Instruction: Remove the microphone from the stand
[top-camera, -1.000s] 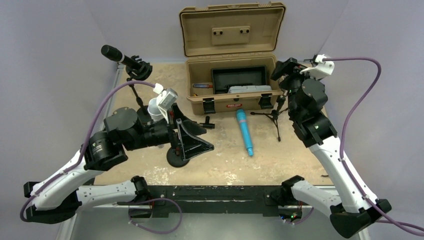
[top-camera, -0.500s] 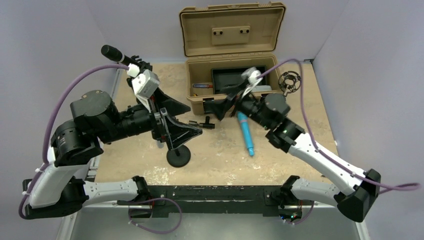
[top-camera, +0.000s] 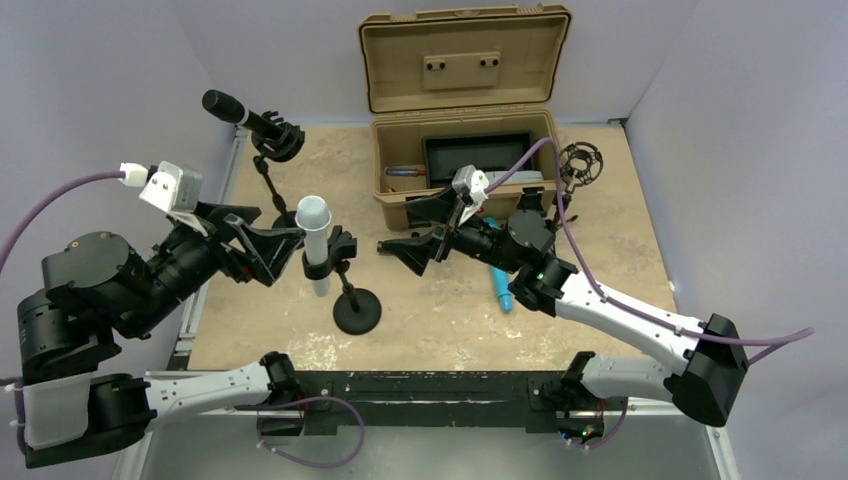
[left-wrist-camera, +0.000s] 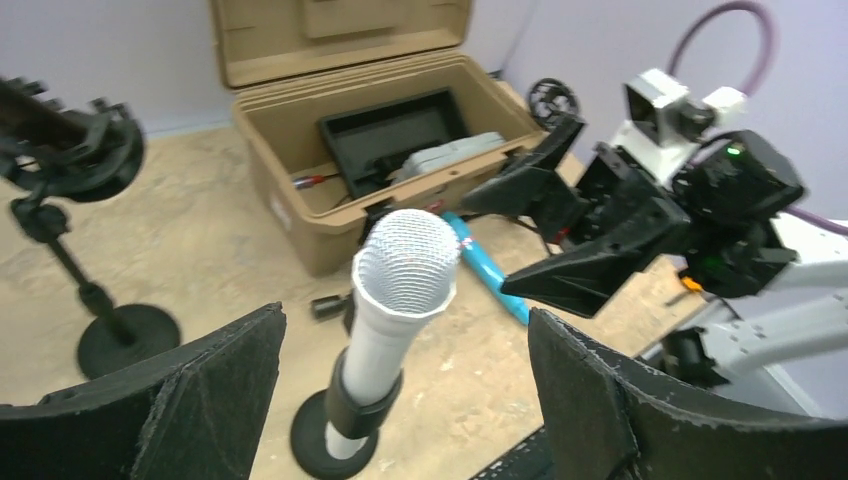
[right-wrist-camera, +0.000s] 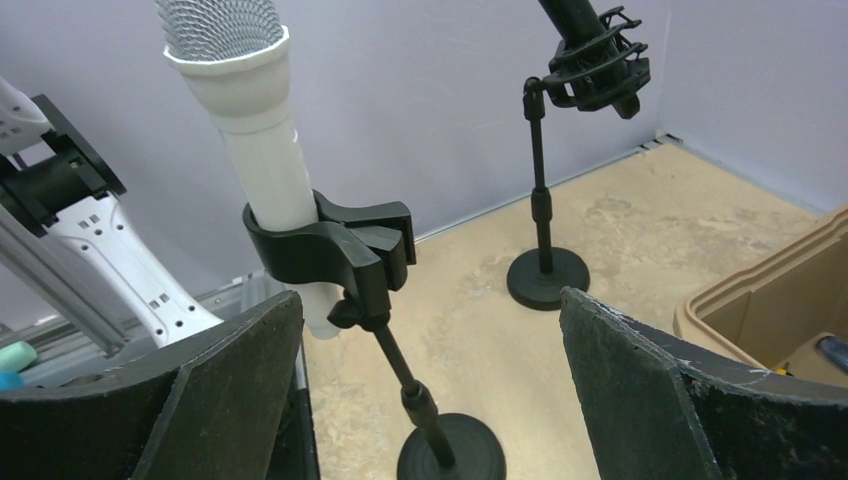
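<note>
A white microphone (top-camera: 313, 238) with a mesh head stands upright in the black clip (right-wrist-camera: 330, 245) of a stand with a round black base (top-camera: 357, 313). It also shows in the left wrist view (left-wrist-camera: 398, 310) and the right wrist view (right-wrist-camera: 252, 110). My left gripper (top-camera: 278, 253) is open just left of the microphone, not touching it; in its wrist view the gripper (left-wrist-camera: 405, 318) has the microphone between its spread fingers. My right gripper (top-camera: 396, 230) is open to the right of the stand. In its wrist view the gripper (right-wrist-camera: 430, 297) faces the stand's rod, apart from it.
A black microphone (top-camera: 238, 111) sits on a second stand (right-wrist-camera: 545, 200) at the back left. An open tan case (top-camera: 465, 100) stands at the back. A blue microphone (top-camera: 497, 288) lies on the table beneath my right arm. An empty shock-mount stand (top-camera: 578, 165) stands right of the case.
My right arm swung from the back right to the centre, its open gripper now facing the white microphone's stand. My left arm drew back to the left, uncovering the microphone.
</note>
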